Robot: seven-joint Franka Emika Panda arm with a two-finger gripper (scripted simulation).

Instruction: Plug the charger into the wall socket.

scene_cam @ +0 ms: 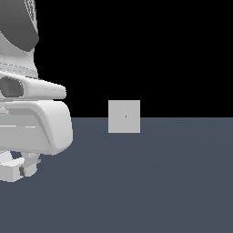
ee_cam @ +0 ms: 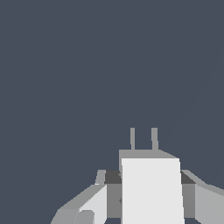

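Charger (ee_cam: 151, 188) clamped in gripper (ee_cam: 148, 192)
Prongs (ee_cam: 143, 139) lead at twelve o'clock for insertion; wall socket (scene_cam: 124, 116) stands well apart.

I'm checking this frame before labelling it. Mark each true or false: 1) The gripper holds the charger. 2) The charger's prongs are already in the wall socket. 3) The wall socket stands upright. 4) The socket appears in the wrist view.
1) True: in the wrist view the gripper has its fingers on both sides of the charger.
2) False: the two prongs point into open space, and the wall socket stands apart from the arm in the exterior view.
3) True: it is an upright square plate.
4) False: only the floor shows there.
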